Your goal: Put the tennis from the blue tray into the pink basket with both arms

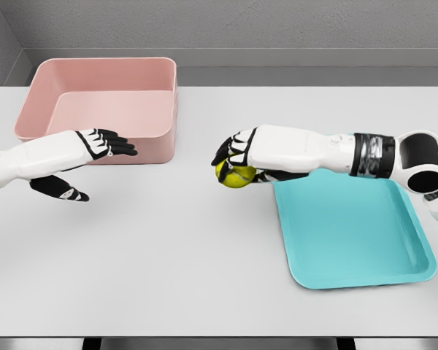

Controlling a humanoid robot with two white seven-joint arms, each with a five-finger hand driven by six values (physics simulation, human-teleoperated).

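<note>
A yellow-green tennis ball (236, 175) hangs above the white table, left of the blue tray (354, 233), with my right hand (232, 154) curled over it from above. The right arm reaches in from the right edge across the tray's top left corner. The pink basket (102, 108) stands at the back left, hollow and with nothing visible inside. My left hand (106, 144) is stretched out flat in front of the basket's near wall, fingers spread and pointing right, thumb (62, 189) hanging below, holding nothing.
The white table (182, 255) spans the view, with its front edge at the bottom. A grey wall runs behind the basket. A gap of bare tabletop lies between the two hands.
</note>
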